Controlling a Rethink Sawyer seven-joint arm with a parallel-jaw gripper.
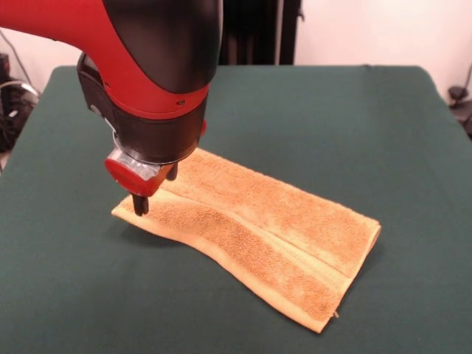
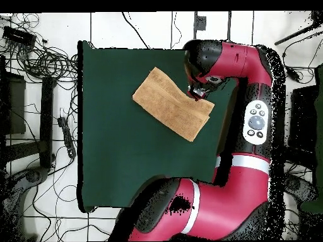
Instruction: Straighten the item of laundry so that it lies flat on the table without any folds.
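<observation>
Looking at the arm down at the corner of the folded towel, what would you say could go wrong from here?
1. The towel lies folded, layers stacked. The gripper sits at one corner and may catch both layers, dragging the whole towel instead of opening it.
2. If only one fingertip bites the terry, the corner could slip out mid-pull.
3. The overhead view shows the towel clear of the table's edges; a long pull might still leave cloth hanging off.

Orange-tan towel (image 1: 265, 221), folded double, lying diagonally on green table (image 1: 369, 118)

Red-black arm (image 1: 147, 66); grey button panel (image 2: 255, 120); red-housed claw (image 1: 155, 190), dark tips.
</observation>
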